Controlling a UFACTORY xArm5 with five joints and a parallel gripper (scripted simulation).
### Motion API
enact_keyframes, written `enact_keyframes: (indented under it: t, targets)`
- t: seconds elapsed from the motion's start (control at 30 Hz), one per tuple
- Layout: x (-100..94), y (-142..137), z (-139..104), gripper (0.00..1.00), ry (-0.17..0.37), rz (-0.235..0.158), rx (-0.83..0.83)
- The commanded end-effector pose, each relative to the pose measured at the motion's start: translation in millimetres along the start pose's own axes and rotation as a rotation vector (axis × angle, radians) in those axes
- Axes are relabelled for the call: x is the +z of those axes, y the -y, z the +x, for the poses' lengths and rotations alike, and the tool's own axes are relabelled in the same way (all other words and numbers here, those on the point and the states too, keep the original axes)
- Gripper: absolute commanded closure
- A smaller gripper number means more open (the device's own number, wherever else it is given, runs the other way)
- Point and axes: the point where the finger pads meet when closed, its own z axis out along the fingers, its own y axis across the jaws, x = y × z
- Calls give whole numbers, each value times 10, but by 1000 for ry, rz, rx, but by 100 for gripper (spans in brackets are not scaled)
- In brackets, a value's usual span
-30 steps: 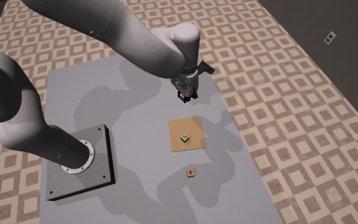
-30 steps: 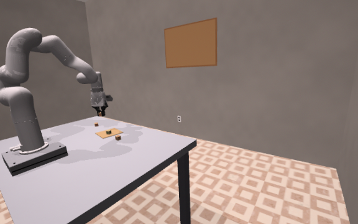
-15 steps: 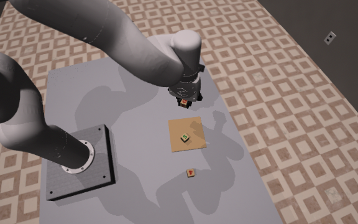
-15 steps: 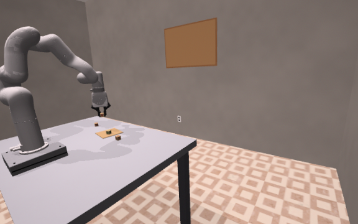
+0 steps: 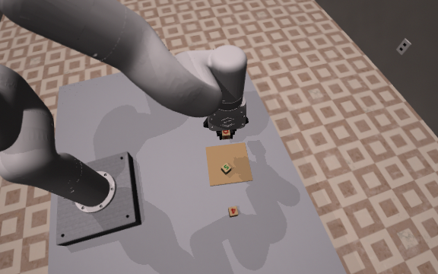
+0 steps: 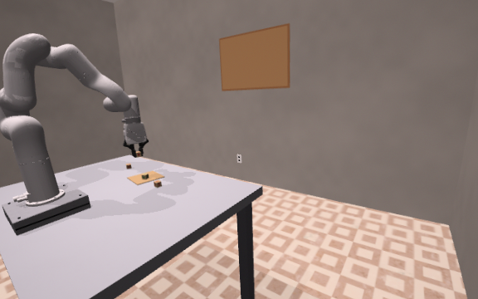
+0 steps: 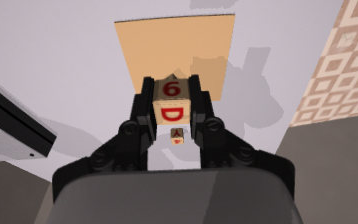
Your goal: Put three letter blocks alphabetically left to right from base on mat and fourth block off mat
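end effector (image 7: 172, 107) is clenched on the d block (image 7: 171, 114), held between its two black fingers above the tabletop (image 5: 173, 213). in the wrist view the block shows a red d on the face toward the camera and a red 6 on the face above it. from the top the end effector (image 5: 226, 134) hangs just past the mat's far edge, with only a sliver of the held block (image 5: 226, 132) visible under the wrist. the exterior view shows the end effector (image 6: 136, 149) well above the surface, the block (image 6: 139, 154) at its tips.

the mat (image 5: 238, 152) lies flat on the tabletop. the s block (image 5: 226, 167) sits on it near the middle, green s up, turned at an angle to the mat's edges. another block (image 5: 233, 211) with a red mark lies off the mat on the near side, well apart from it; the mark is too small to read from the top.

the exterior view alone shows a fourth block (image 6: 129, 166) on the tabletop on the mat's (image 6: 137, 179) far side; the arm hides it from the top. the wrist view shows a small block (image 7: 178, 135) below the fingers, its marks unreadable, and the mat (image 7: 145, 45) beyond the held block.
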Motion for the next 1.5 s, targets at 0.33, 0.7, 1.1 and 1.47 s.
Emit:
enact_keyframes:
  t: [0.33,0.7,1.1,1.47]
  targets:
    - [-13,7,-92,79,-2,-4,-167]
    - [-13,7,-92,79,-2,-4,-167]
    - [152,5,-101,79,-2,-3,-167]
    - [662,5,-95,79,-2,-3,-167]
